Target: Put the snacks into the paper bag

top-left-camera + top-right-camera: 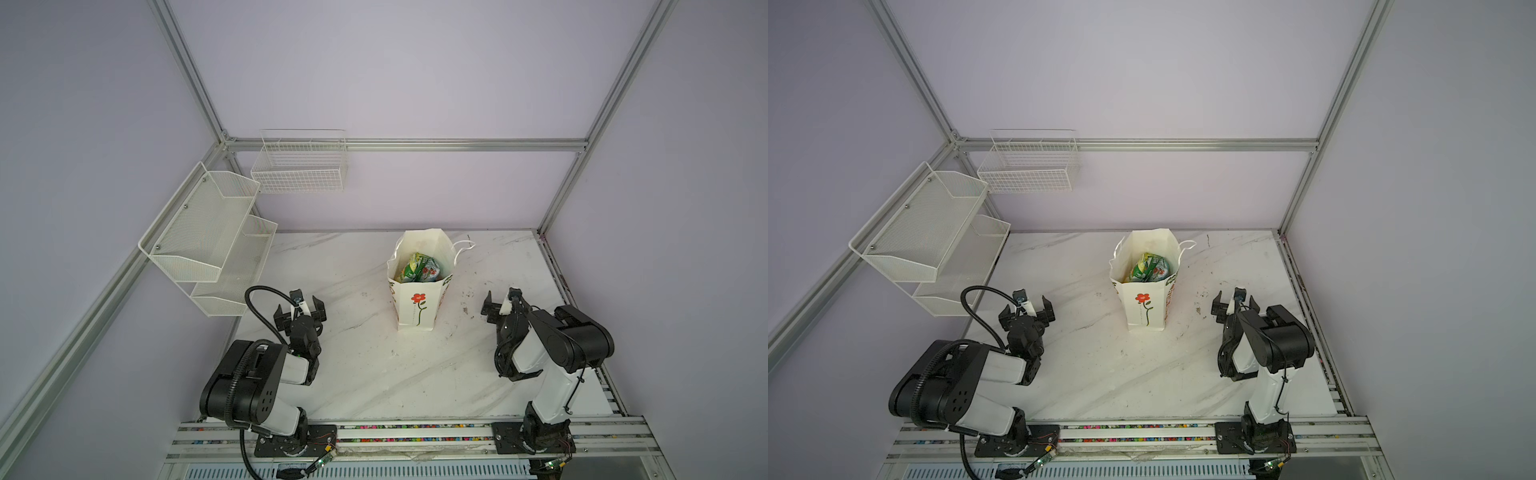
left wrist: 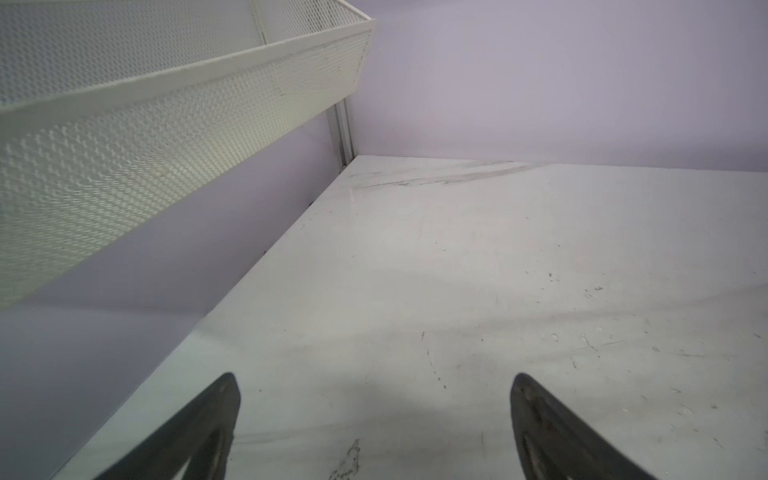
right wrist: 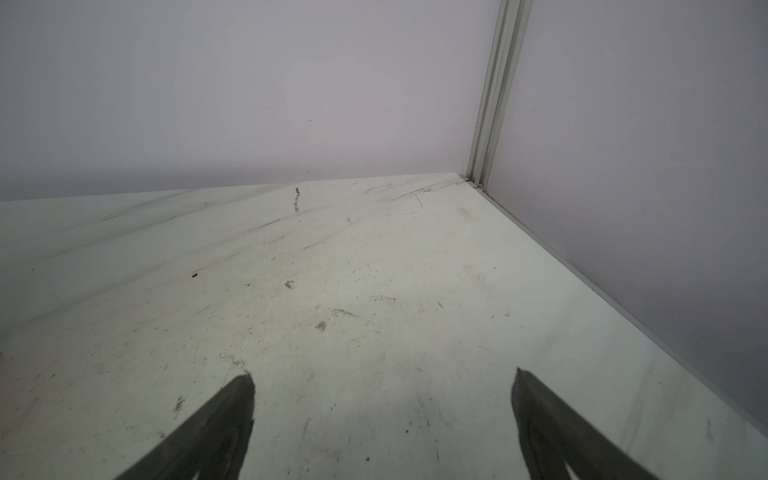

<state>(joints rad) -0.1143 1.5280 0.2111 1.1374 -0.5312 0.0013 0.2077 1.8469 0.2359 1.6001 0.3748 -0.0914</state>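
- The paper bag (image 1: pixel 415 309) stands upright on the table (image 1: pixel 374 374), a little behind the middle and between the two arms. Both top views show it (image 1: pixel 1144 311) with its mouth open upward.
- The side of the bag that faces the arms carries a red flower on a green stem.
- The snacks (image 1: pixel 419 268) lie inside the bag. Through the open mouth I see glossy green and yellow packets with a bit of teal and red (image 1: pixel 1148 268). How many packets there are, I cannot tell.
- One white cord handle (image 1: pixel 464 247) hangs out over the rim on the right side of the bag.
- The left pincer (image 1: pixel 298 306) is released, with its jaws spread wide and nothing between them. It is well apart from the bag, on its left, near the lower tier of the mesh shelf (image 1: pixel 199 232).
- In the left wrist view the two dark fingers (image 2: pixel 199 436) of this pincer frame only bare, scratched table (image 2: pixel 457 270). The mesh shelf (image 2: pixel 124 145) is above them on the wall.
- The right pincer (image 1: pixel 501 297) is also released and grasps nothing. It is to the right of the bag, well apart from it.
- In the right wrist view its fingers (image 3: pixel 216 432) stand far from each other over the table (image 3: pixel 332 291), pointing toward the back corner.
- A white wire basket (image 1: pixel 299 166) hangs on the back wall, above the table.
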